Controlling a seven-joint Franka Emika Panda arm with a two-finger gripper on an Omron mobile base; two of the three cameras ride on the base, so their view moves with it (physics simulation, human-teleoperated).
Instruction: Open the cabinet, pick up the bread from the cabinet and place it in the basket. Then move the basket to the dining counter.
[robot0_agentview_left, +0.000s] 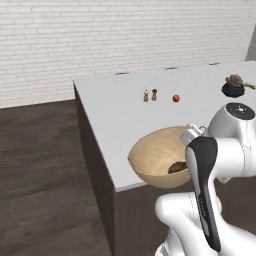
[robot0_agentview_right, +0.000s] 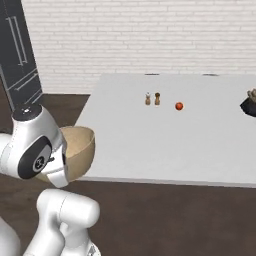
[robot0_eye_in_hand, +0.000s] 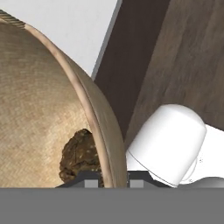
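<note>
I see a white painted brick wall (robot0_agentview_left: 100, 40) across the back of the room. Below it runs a dark wood plank floor (robot0_agentview_left: 40, 170). At the upper left of the right base view stands a tall dark panel (robot0_agentview_right: 20, 55) with thin vertical metal bars. Lighting is even and flat, with soft shadows on the floor.

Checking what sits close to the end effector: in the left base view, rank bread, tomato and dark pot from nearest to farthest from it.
1. bread: inside the basket, beside the end effector.
2. tomato: mid-counter, beyond the basket.
3. dark pot: far right; close to the tomato in distance, so this order is uncertain.
</note>
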